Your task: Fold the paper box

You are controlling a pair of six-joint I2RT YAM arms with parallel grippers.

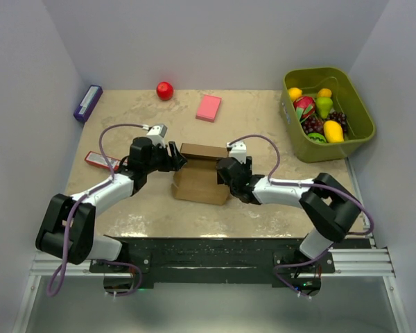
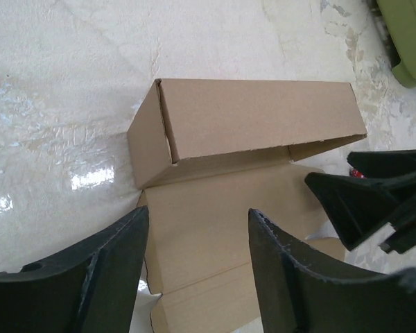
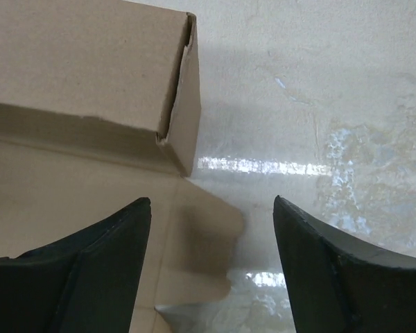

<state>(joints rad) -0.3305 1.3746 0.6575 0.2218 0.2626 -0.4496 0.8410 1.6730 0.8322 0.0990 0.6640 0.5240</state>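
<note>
Beige marbled tabletop, white walls around: the paper box [image 1: 200, 182] sits mid-table, half folded, its flat flap toward the near edge. The left gripper [image 1: 177, 161] and right gripper [image 1: 226, 170] flank it, fingers apart and gripping nothing. Beyond lie a pink block [image 1: 209, 107] and a red ball [image 1: 165, 90], with a green bin [image 1: 358, 104] of toy fruit at the far right corner.

matt brown cardboard paper box [image 2: 256, 114] on a glossy marbled table [image 2: 69, 83].
</note>
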